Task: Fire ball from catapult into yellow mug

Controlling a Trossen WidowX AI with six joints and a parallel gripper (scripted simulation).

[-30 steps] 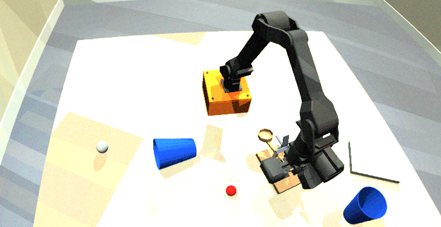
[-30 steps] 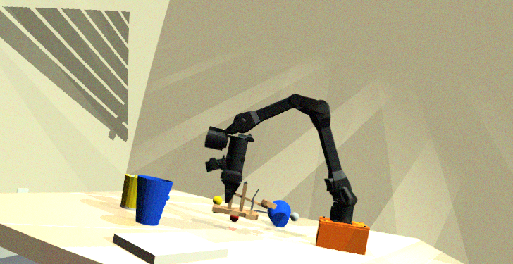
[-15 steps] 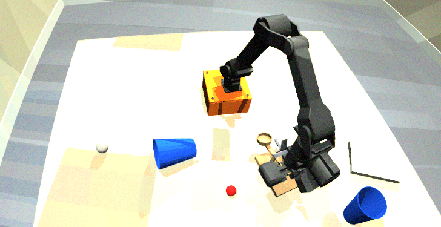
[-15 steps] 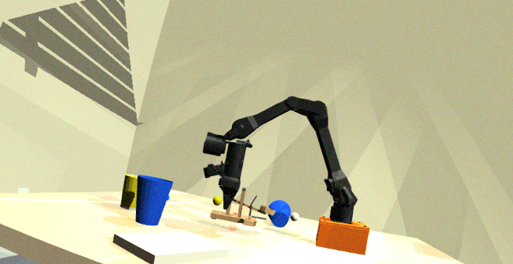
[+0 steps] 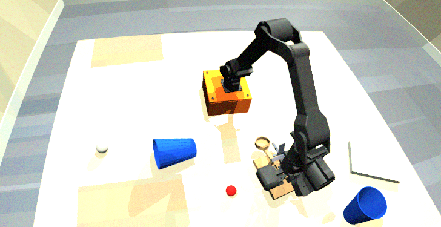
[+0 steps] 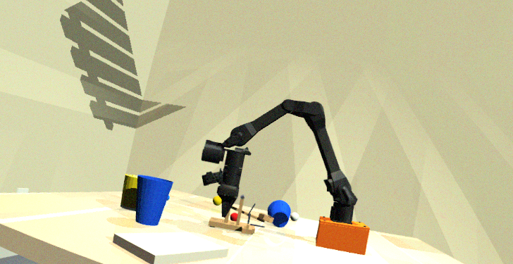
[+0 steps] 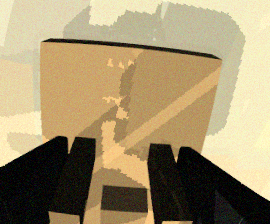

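My gripper (image 6: 225,215) (image 7: 123,151) points down and is shut on the wooden catapult (image 5: 279,192) (image 6: 218,223) (image 7: 81,75). The catapult is upright, on or just above the table; I cannot tell which. Its round cup (image 5: 262,143) points toward the robot's base side and looks empty. In the top view the arm hides the fingertips. The yellow mug (image 6: 128,193) stands at the left in the exterior view, partly behind a blue cup. A red ball (image 5: 231,190) (image 6: 234,216) lies beside the catapult. A yellow ball (image 6: 217,200) lies farther back.
One blue cup (image 5: 371,203) (image 6: 152,200) is upright; another blue cup (image 5: 175,152) (image 6: 279,210) lies on its side. A white ball (image 5: 102,147) (image 6: 294,216) lies beyond it. A white slab (image 5: 373,163) (image 6: 172,243) lies near the table edge. The orange base (image 5: 229,105) (image 6: 342,235) carries the arm.
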